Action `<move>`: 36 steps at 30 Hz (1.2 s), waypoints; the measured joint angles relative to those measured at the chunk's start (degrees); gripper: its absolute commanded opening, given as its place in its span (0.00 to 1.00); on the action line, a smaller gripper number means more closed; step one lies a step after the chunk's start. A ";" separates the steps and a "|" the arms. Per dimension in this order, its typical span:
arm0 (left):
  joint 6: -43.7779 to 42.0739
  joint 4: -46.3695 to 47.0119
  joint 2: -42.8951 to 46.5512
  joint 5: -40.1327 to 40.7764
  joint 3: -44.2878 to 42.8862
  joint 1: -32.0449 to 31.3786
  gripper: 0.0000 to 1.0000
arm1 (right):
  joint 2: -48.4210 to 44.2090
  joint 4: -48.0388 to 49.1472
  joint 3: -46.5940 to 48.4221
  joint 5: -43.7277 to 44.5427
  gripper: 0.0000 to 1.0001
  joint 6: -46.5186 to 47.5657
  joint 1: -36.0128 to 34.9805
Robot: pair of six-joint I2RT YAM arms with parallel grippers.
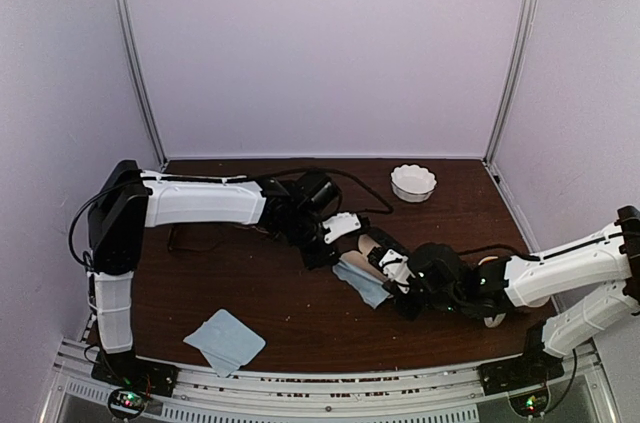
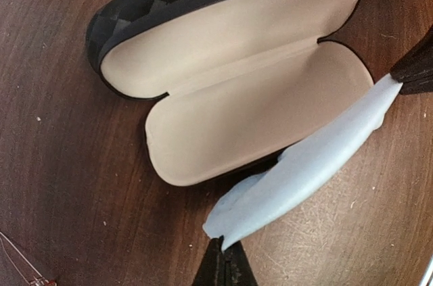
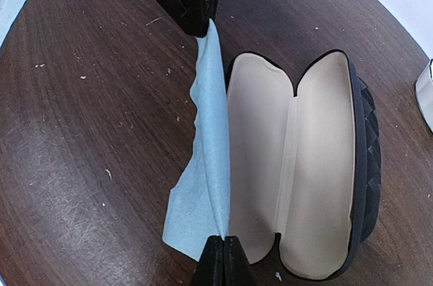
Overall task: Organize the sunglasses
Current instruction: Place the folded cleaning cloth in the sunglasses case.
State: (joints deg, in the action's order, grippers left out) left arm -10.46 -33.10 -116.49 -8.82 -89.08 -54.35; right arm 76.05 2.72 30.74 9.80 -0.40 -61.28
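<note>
Only a thin reddish-copper wire, seemingly part of one pair of sunglasses, shows at the lower-left corner of the left wrist view; the rest of the sunglasses are outside that view. A light-blue cloth is stretched between both grippers beside the open black glasses case with its bare cream lining. My left gripper is shut on one corner of the cloth. My right gripper is shut on the opposite end of the cloth, at the front right of the case. Both grippers meet at the table's middle.
A second light-blue cloth lies flat near the front left edge. A white scalloped bowl stands at the back right. The sunglasses' thin frame lies on the table under the left arm.
</note>
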 measured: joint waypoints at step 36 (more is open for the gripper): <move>-0.42 -3.45 -5.25 -3.91 -9.07 1.92 0.00 | 1.92 -0.59 0.09 -1.92 0.00 -2.58 4.46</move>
State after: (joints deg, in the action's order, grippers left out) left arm -10.87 -36.56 -121.73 -12.73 -98.15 -52.42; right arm 77.97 2.13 30.83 7.88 -2.98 -56.82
